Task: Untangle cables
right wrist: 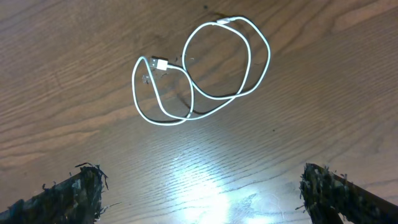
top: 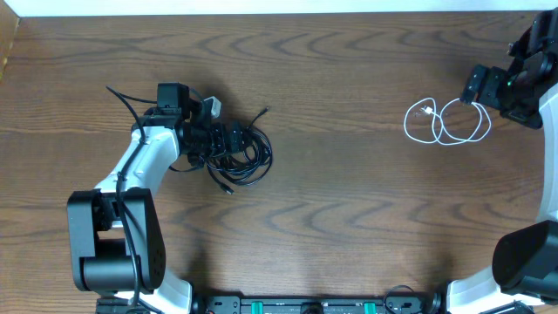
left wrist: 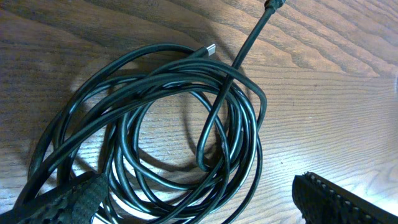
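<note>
A bunch of black cables [top: 247,150] lies coiled and looped over itself on the wooden table at the left. One plug end [top: 265,111] sticks out toward the back. In the left wrist view the coil [left wrist: 180,118] fills the left and middle of the frame. My left gripper [top: 218,137] is open, low over the coil's left edge, with several strands between its fingers [left wrist: 199,205]. The white cable [top: 443,122] lies apart at the right in two loose loops, also seen in the right wrist view [right wrist: 202,68]. My right gripper [top: 481,87] is open and empty [right wrist: 202,193], just right of the white cable.
The wooden table [top: 349,201] carries only the two cable groups. The left arm's base [top: 113,235] stands at the front left and the right arm's base [top: 527,262] at the front right. A thicker black arm wire [top: 122,100] runs over the left arm.
</note>
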{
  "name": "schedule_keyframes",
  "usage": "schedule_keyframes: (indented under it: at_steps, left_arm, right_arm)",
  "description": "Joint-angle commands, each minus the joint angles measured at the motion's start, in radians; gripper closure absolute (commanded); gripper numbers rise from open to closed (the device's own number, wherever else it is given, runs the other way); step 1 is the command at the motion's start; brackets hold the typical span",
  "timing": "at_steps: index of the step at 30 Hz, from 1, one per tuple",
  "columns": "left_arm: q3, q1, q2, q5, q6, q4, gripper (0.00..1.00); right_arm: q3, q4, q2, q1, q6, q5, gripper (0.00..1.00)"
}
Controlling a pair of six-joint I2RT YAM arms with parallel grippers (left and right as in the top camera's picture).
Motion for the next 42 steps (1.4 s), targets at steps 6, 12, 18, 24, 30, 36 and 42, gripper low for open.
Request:
schedule_keyframes:
  at_steps: [6, 12, 18, 24, 30, 36, 42]
  left_arm:
    - [-0.008, 0.000, -0.014, -0.010, 0.002, -0.001, 0.01]
    - [-0.008, 0.000, -0.014, -0.010, 0.002, -0.001, 0.01]
    - [-0.008, 0.000, -0.014, -0.010, 0.002, -0.001, 0.01]
    - [-0.008, 0.000, -0.014, -0.010, 0.002, -0.001, 0.01]
    - [-0.008, 0.000, -0.014, -0.010, 0.002, -0.001, 0.01]
    - [-0.008, 0.000, -0.014, -0.010, 0.002, -0.001, 0.01]
    - [-0.008, 0.000, -0.014, -0.010, 0.002, -0.001, 0.01]
  right_arm:
    - [0.007, 0.000, -0.013, 0.000, -0.003, -0.005, 0.01]
    - [0.007, 0.000, -0.013, 0.000, -0.003, -0.006, 0.01]
    - [0.007, 0.000, -0.013, 0.000, -0.003, -0.005, 0.01]
    - [0.007, 0.003, -0.013, 0.000, -0.003, -0.006, 0.01]
    - [0.007, 0.005, -0.013, 0.001, -0.002, -0.006, 0.01]
    - [0.007, 0.005, -0.012, 0.000, 0.085, -0.006, 0.01]
    - [0.007, 0.009, -0.012, 0.002, 0.170, -0.101, 0.15]
